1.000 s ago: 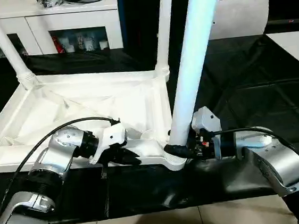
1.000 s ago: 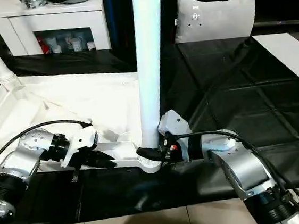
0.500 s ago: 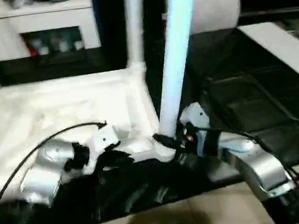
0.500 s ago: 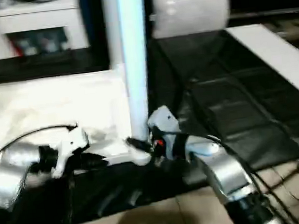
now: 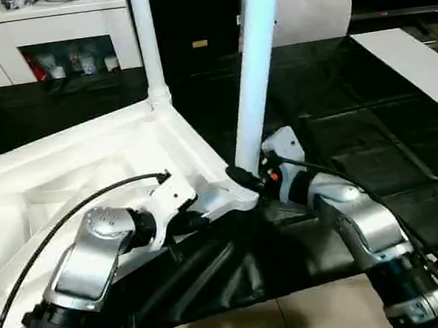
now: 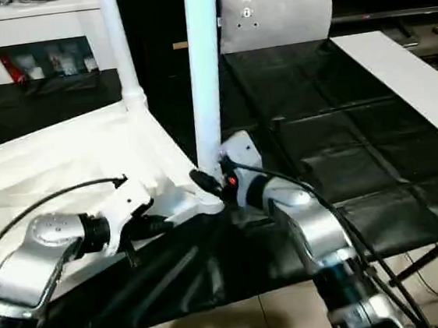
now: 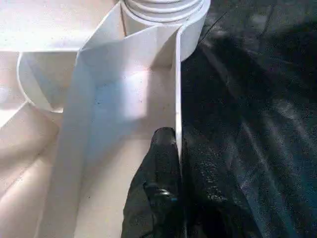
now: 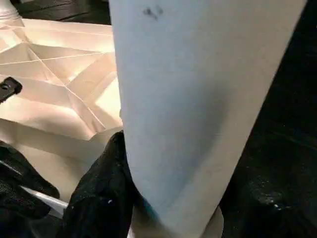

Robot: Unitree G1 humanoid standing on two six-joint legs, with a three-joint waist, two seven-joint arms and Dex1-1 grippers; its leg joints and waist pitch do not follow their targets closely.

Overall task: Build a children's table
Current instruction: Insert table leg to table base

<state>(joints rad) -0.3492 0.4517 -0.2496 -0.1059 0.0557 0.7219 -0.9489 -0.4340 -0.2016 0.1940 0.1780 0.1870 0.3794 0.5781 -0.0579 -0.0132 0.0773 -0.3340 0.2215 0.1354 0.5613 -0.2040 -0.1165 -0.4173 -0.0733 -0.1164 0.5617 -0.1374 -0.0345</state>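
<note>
Where the leg (image 5: 256,82) meets its socket (image 5: 234,197), right claw (image 5: 244,178) probably gripping.

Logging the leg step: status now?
Left hand shut on tabletop rim. Right hand shut on near leg at its base, leg upright in corner socket. Far leg standing too. Nothing in the way.

Smooth white plastic table (image 5: 85,158) lies on glossy, crinkled black sheeting (image 5: 373,140).
</note>
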